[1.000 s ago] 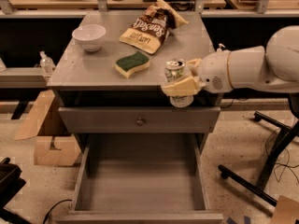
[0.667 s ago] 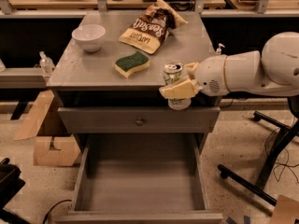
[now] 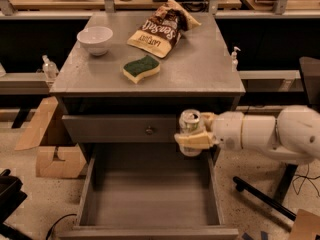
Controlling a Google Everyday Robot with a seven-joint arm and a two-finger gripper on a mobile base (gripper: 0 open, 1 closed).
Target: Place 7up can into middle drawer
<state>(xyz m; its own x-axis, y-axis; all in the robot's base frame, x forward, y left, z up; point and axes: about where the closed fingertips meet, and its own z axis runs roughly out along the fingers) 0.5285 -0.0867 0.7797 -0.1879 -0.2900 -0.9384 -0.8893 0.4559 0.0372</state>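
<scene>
The 7up can [image 3: 190, 124] is a small pale can with a shiny silver top, held upright in my gripper [image 3: 192, 139]. The gripper is shut on the can, its cream fingers [image 3: 194, 140] wrapped around the lower half. The white arm comes in from the right. The can hangs in front of the cabinet, over the right rear part of the middle drawer [image 3: 150, 199]. That drawer is pulled out wide, grey, with tall side walls and a bare floor.
A grey drawer front with a round knob [image 3: 148, 130] sits above the open drawer. On the cabinet top [image 3: 200, 69] lie a white bowl [image 3: 95, 39], a green-and-yellow sponge [image 3: 141, 67] and a brown chip bag [image 3: 160, 28]. Cardboard boxes [image 3: 50, 149] stand at left.
My gripper has carried the can from the front right edge of the cabinet top down in front of the cabinet, over the open drawer's right rear.
</scene>
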